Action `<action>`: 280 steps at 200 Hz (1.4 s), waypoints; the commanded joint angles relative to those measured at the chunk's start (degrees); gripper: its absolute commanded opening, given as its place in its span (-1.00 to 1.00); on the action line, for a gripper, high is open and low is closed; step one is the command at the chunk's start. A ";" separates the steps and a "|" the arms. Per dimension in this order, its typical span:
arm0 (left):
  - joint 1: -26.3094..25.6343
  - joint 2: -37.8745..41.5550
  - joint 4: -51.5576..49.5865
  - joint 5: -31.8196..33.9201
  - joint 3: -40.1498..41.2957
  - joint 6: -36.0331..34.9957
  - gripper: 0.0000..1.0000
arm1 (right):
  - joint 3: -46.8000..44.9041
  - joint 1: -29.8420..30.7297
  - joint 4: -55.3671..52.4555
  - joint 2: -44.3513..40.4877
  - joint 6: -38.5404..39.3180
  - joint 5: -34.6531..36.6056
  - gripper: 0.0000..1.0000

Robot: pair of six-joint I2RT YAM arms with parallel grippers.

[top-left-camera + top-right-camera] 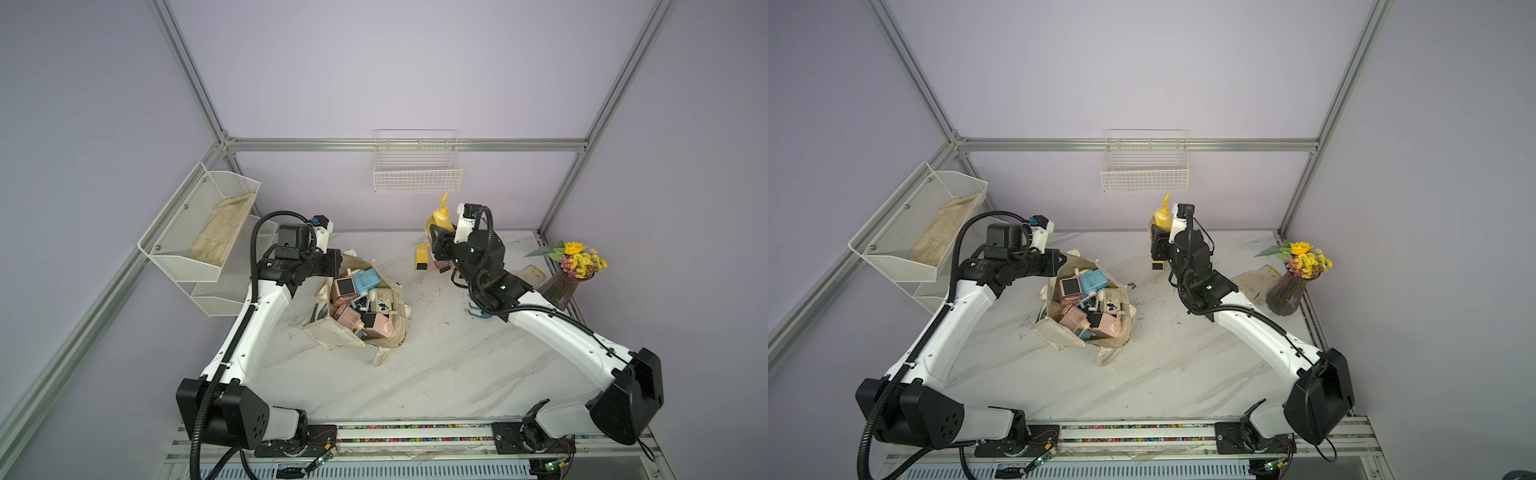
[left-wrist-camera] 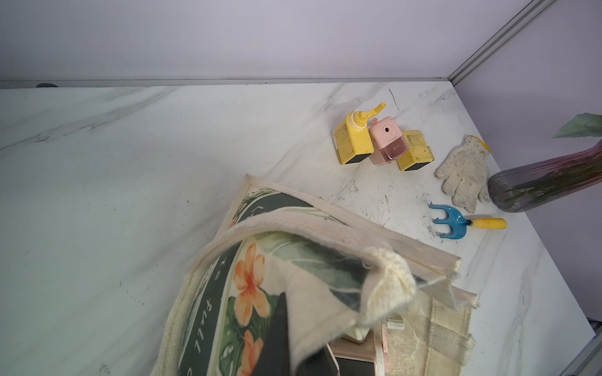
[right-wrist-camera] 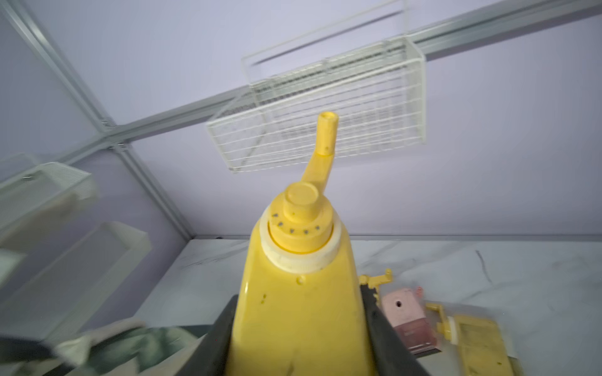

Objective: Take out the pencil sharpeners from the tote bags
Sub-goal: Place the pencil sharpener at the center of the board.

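Observation:
The cream tote bag (image 1: 390,332) (image 1: 1059,332) with its leafy print (image 2: 228,293) stands open at mid-table. It holds several pencil sharpeners: pink (image 1: 344,287), blue (image 1: 365,281) and beige (image 1: 384,301). My left gripper (image 1: 338,266) (image 2: 298,345) is shut on the bag's far rim cloth. My right gripper (image 1: 440,243) (image 3: 301,338) is shut on a yellow sharpener (image 1: 440,216) (image 3: 299,302), held above the table at the back, crank up. Below it on the table lie two yellow sharpeners (image 2: 353,140) (image 2: 415,149) and a pink one (image 2: 387,143).
A dirty white glove (image 2: 462,172) and a blue hand rake (image 2: 452,223) lie right of the sharpeners, next to a vase of flowers (image 1: 557,286). A wire basket (image 1: 415,174) hangs on the back wall. Mesh shelves (image 1: 199,232) are on the left wall.

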State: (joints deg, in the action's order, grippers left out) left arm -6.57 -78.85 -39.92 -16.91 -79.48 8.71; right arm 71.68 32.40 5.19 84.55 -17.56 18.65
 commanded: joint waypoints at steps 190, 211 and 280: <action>-0.82 2.03 6.42 -0.82 -2.77 -1.16 -1.00 | 12.07 -23.81 -0.78 37.52 -7.82 11.45 -0.63; -0.81 1.90 6.42 -0.77 -2.71 -1.15 -1.00 | 12.46 -23.97 -1.58 38.61 -8.17 9.62 -0.63; -0.84 2.11 6.39 -0.66 -2.70 -1.33 -1.00 | 12.79 -23.89 -1.63 40.34 -7.15 3.69 -0.62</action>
State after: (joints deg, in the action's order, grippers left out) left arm -7.16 -78.85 -39.92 -16.34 -79.48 8.34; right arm 83.15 8.36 3.03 123.76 -24.77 24.56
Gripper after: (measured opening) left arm 0.048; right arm 0.504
